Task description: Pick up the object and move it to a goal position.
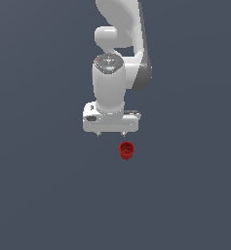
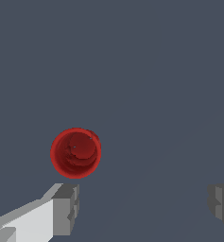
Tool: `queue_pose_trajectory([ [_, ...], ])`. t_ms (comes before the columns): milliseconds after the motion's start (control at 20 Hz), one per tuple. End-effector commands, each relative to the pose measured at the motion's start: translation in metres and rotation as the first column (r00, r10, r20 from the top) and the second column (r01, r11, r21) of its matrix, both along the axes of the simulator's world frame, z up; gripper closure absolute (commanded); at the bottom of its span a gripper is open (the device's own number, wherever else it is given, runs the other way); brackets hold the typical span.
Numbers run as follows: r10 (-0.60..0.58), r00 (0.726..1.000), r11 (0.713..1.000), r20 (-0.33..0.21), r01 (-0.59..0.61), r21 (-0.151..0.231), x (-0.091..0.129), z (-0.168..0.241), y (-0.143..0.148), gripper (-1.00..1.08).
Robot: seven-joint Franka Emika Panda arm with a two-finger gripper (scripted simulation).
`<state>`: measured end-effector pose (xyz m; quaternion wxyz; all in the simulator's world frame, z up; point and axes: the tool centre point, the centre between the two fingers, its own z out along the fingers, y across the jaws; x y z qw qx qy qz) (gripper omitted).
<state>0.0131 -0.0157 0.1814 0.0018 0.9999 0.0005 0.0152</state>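
One small red cup (image 1: pixel 126 150) stands alone on the grey table (image 1: pixel 39 195), just off the gripper (image 1: pixel 111 133), toward the exterior view's right and nearer the camera. Its mouth faces up, so its long axis runs upright; the wrist view looks straight down into it (image 2: pixel 76 152). The jaws hang wide open and hold nothing, spread far wider than the cup. The cup lies outside the gap between the fingers (image 2: pixel 66 208), so the arm likely needs to shift over it before descending. No goal marker is visible.

Flat even simulator lighting, dim grey-blue backdrop, no cast shadows, no glare, sharp low-resolution renders
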Motion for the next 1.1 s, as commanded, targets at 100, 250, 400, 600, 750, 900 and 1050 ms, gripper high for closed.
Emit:
queue_pose_trajectory([
  [100, 0.0, 1.0, 1.0, -0.002, 0.0, -0.002, 0.0, 0.0, 0.0, -0.92],
  [250, 0.001, 1.0, 1.0, -0.014, -0.001, -0.013, -0.002, -0.002, -0.002, -0.92],
  [400, 0.003, 1.0, 1.0, -0.027, -0.004, -0.025, -0.004, -0.004, -0.004, -0.92],
  [600, 0.004, 1.0, 1.0, -0.029, -0.005, -0.028, -0.004, -0.004, -0.005, -0.92],
  [750, -0.003, 1.0, 1.0, -0.029, 0.002, -0.026, -0.004, -0.005, -0.004, -0.92],
  [900, -0.02, 0.999, 0.999, -0.029, 0.02, -0.025, -0.003, -0.007, -0.002, -0.92],
  [1050, -0.049, 0.998, 0.999, -0.028, 0.048, -0.023, -0.003, -0.01, 0.001, -0.92],
])
